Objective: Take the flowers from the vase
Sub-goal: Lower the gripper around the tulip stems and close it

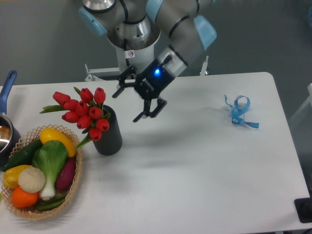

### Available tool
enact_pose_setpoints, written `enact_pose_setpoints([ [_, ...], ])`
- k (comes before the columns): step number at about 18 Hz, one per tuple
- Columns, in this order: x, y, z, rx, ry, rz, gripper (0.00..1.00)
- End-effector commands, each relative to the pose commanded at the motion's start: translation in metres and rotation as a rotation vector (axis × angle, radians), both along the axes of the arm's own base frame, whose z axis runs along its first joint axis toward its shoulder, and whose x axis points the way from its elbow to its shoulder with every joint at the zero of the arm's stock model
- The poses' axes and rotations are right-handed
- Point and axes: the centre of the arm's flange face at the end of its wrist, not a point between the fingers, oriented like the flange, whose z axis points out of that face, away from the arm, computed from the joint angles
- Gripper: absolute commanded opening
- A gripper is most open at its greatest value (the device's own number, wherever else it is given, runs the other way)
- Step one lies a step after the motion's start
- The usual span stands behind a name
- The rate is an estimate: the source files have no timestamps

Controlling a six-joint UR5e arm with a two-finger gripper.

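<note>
One vase [109, 132], one basket [73, 187], one blue ribbon [239, 111].

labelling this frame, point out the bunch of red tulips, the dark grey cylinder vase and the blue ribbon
bunch of red tulips [84, 113], fixed camera, a central bud
dark grey cylinder vase [110, 140], fixed camera, side wall
blue ribbon [239, 111], fixed camera, its loop

1. The flowers [85, 113] are red with green stems.
2. The vase [110, 137] is dark grey.
3. The ribbon [239, 112] is blue.
4. The tabletop [204, 170] is white.
5. The basket [73, 187] is tan wicker.
</note>
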Motion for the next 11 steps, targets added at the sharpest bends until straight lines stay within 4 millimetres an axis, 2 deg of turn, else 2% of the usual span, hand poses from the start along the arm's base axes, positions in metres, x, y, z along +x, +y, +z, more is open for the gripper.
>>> enact_pose_setpoints([
  [3,0.013,0.011,0.005,0.014,0.003,-0.031,1.0],
  [6,0.015,0.014,0.009,0.057,-0.021,-0.026,1.0],
  [9,0.023,0.02,0.008,0.059,-0.022,-0.047,1.0],
  [11,0.022,0.023,0.0,0.053,-0.033,-0.051,1.0],
])
